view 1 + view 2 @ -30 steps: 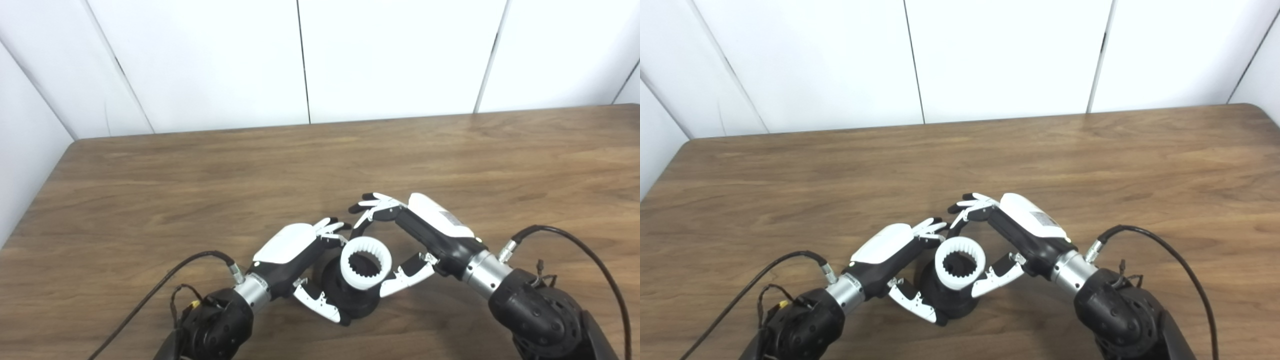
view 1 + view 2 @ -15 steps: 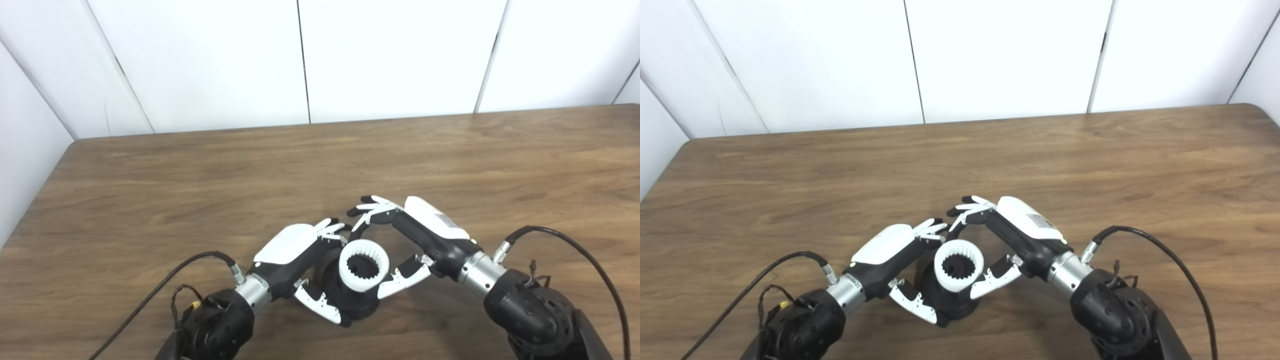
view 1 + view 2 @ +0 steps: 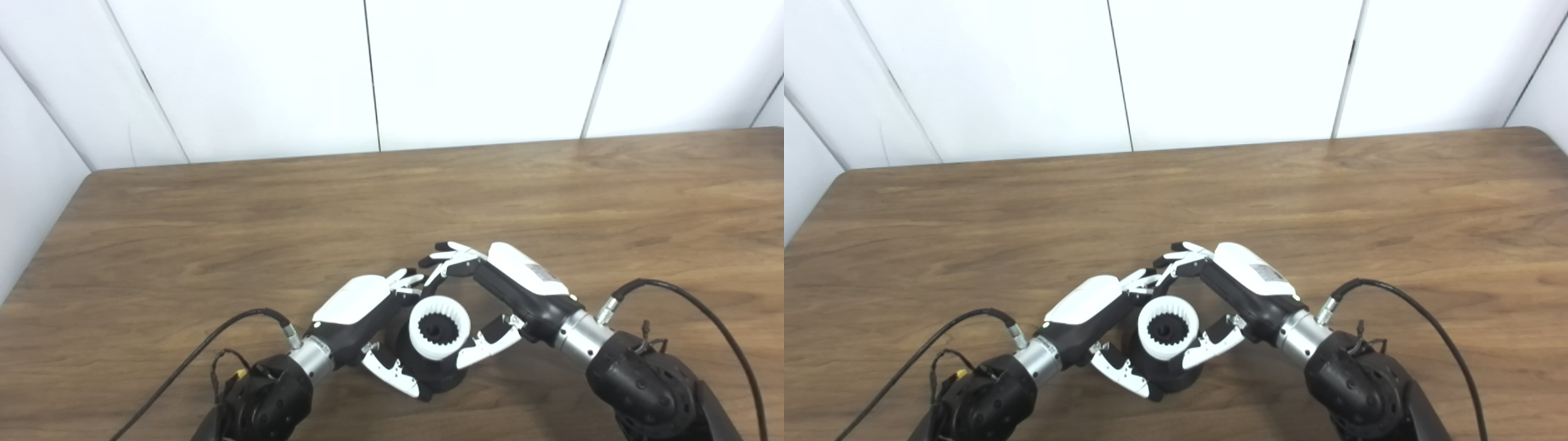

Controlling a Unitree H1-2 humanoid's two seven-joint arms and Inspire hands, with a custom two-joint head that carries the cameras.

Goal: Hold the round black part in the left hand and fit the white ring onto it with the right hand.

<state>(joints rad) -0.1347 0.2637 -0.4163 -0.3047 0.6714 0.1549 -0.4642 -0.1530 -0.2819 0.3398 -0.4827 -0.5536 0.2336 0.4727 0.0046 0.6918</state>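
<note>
i see the round black plastic part (image 3: pixel 429 373), matte and squat, resting on the brown wood-grain tabletop (image 3: pixel 184 245) with my left hand (image 3: pixel 361 312) wrapped around it, fingers (image 3: pixel 407 283) curled over its far side and thumb at its near side. the glossy white ring with a toothed inner edge (image 3: pixel 439 323) sits on top of the black part, a ribbed black core showing through its centre. my right hand (image 3: pixel 508 288) pinches the ring, its fingers (image 3: pixel 446 254) arched over the far rim and its thumb pressed to the near right wall.
</note>
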